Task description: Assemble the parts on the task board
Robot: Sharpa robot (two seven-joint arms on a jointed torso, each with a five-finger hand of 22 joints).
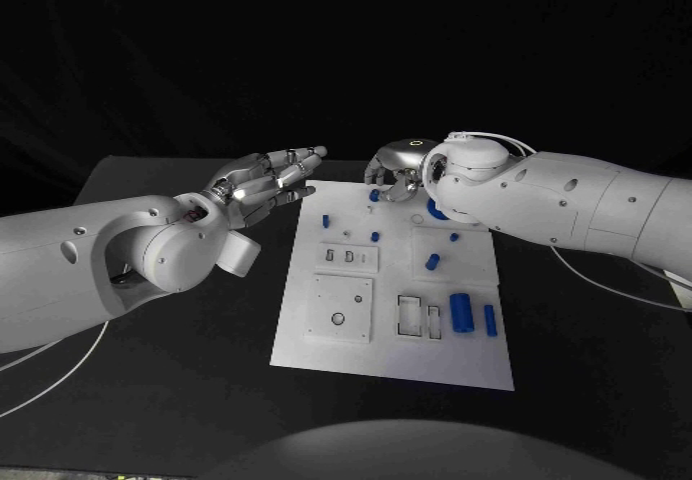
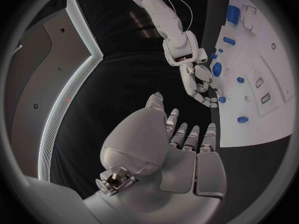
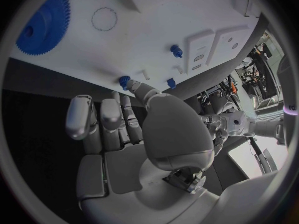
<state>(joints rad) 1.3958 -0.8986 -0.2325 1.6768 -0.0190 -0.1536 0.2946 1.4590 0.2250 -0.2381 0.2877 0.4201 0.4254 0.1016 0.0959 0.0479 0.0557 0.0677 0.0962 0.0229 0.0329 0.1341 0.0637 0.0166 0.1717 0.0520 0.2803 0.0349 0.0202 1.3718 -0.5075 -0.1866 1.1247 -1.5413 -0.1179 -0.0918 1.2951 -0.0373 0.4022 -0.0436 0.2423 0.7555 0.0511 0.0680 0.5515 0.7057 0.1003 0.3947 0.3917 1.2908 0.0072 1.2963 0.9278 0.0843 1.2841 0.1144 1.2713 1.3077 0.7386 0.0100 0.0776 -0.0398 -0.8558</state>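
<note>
From the head camera, the white task board (image 1: pixel 392 300) lies in the middle of the black table (image 1: pixel 173 380), its long sides running away from the robot. The left hand (image 1: pixel 267 185) hovers just off the board's far left corner, fingers stretched out and slightly apart, holding nothing. The right hand (image 1: pixel 397 165) hangs over the board's far edge, fingers curled downward toward a small blue part (image 1: pixel 375 196) there — whether it grips that piece cannot be told from here. Blue parts are scattered on the board: a large cylinder (image 1: pixel 462 311) and a slimmer one (image 1: pixel 490 319) near the right edge, and small pegs (image 1: pixel 326 221) toward the far left. In the left wrist view, the left hand (image 2: pixel 181 149) is flat and empty over the dark table beside the board, while the right hand (image 2: pixel 202 84) reaches down at the board's edge by a blue gear (image 2: pixel 217 68). In the right wrist view, the right hand (image 3: pixel 134 129) touches a small blue part (image 3: pixel 124 80) at the board's edge with one fingertip, its other fingers loosely extended; a large blue gear (image 3: pixel 42 29) lies farther in on the board.
</note>
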